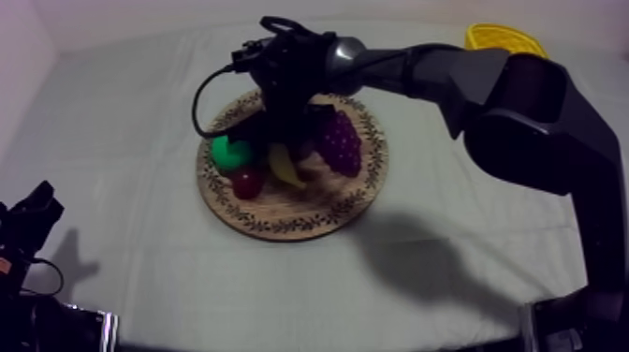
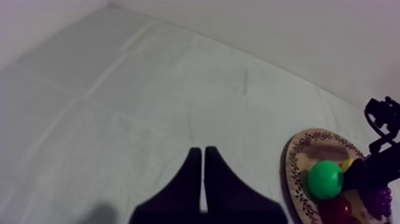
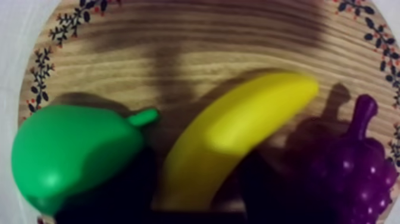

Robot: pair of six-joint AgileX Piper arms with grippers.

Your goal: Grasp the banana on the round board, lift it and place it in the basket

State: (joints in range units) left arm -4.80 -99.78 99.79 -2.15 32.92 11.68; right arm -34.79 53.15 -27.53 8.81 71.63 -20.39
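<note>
Right tool over the wooden board!
We have it spread apart astride the banana, pear and grapes flanking; our left tool sits pressed together.

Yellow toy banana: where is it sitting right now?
In the top view the yellow toy banana lies on the round wooden board mid-table, between the green toy pear and the purple bunch of grapes.
</note>
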